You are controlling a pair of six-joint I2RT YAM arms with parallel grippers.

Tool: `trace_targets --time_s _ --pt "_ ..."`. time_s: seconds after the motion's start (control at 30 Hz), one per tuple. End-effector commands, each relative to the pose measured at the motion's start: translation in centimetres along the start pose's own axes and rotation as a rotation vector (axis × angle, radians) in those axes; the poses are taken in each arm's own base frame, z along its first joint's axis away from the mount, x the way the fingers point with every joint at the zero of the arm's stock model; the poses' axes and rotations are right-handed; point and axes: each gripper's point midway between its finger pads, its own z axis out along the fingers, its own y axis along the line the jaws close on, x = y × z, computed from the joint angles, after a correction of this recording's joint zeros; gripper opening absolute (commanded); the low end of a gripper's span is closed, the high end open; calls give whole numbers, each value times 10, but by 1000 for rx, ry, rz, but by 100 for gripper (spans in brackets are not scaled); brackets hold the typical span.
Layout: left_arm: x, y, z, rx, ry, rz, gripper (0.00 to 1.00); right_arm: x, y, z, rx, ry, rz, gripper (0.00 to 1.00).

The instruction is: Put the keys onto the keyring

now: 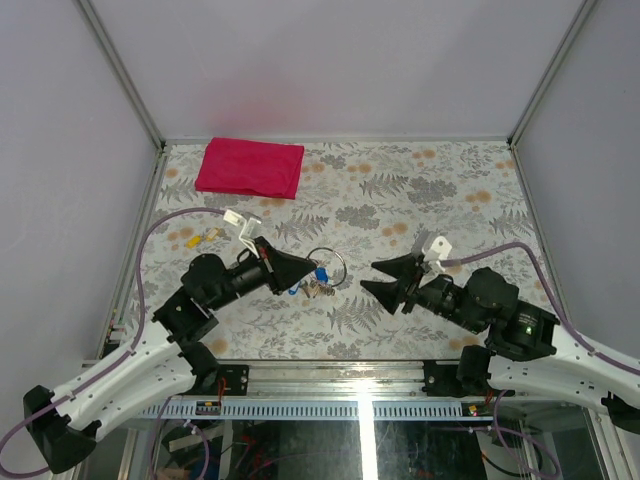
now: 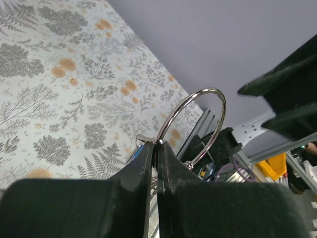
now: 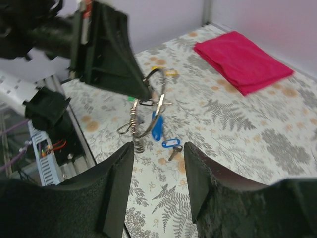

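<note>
Left end effector (image 2: 156, 148) clenched on the keyring (image 2: 173, 115), just ahead of the released right end effector (image 3: 158, 148), keys (image 3: 157, 128) right below it. A clumsy nudge could twist that wire loose.

The left jaws pinch the keyring (image 1: 327, 265), blue keys (image 1: 320, 274) at it, while the right jaws gape nearby.

Beyond my black right fingers (image 3: 116, 193) I see blue keys (image 3: 157, 128), a silver keyring (image 2: 208, 90), grey-fern orange-flower tablecloth (image 3: 257, 129), magenta cloth (image 3: 242, 59).
</note>
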Motion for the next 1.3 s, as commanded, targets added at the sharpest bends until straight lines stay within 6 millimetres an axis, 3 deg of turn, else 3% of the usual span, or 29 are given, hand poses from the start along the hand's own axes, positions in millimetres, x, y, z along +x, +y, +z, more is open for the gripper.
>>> trace_targets --time_s 0.0,0.2,0.57,0.93,1.27 --pt "-43 -35 -3 122 -160 -24 0 -19 42 1 -273 -145 -193 51" --pt "-56 -48 -9 158 -207 -39 0 -4 56 14 -363 -180 -318 51" --pt "-61 -53 -12 177 -223 -46 0 6 61 37 -369 -186 -329 51" --pt "-62 -55 -13 186 -223 -46 0 17 55 44 -341 -148 -333 43" --pt "-61 -55 -14 184 -224 -45 0 24 50 46 -315 -131 -325 43"
